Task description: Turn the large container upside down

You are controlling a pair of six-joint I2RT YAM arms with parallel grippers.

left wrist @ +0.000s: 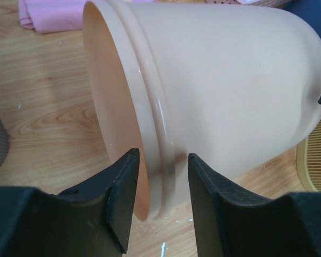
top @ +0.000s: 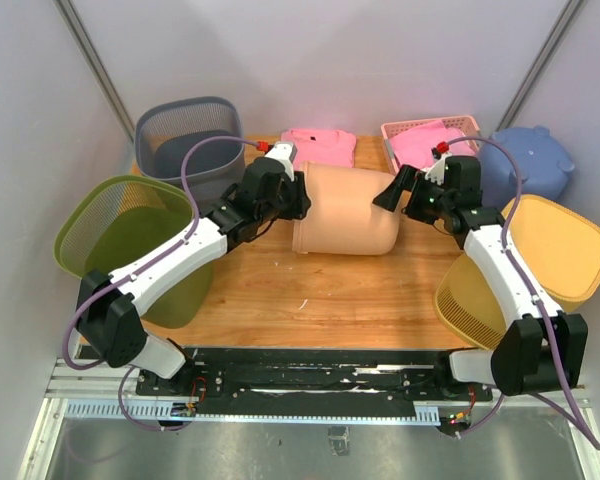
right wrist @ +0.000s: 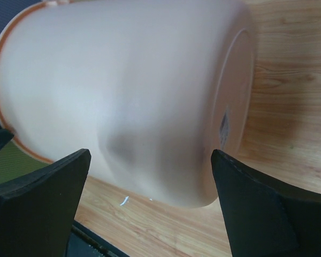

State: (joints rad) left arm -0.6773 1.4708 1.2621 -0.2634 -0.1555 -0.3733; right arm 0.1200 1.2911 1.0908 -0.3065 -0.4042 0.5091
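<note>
While the container [top: 345,210] is lying on its side near the middle of the desk's far edge, its mouth is facing the left edge and its base the right edge. The left gripper [top: 298,203] is straddling the rim at the mouth, one finger [left wrist: 123,193] sitting inside and the other outside, with only a narrow gap between them; whether they are actually pinching the rim cannot be told. The right gripper [top: 388,192] is straddling the edge at the base end, its jaws spread wide and holding nothing. Bare wood is showing in front of the container toward the near edge. A grey basket [top: 185,135] is crowding the far left corner, a green basket [top: 120,235] the left edge, and a yellow basket [top: 540,265] the right edge. A pink cloth [top: 320,145] is lying just behind the container. A small dark sticker [right wrist: 223,128] is showing on the base, too blurred to read.
</note>
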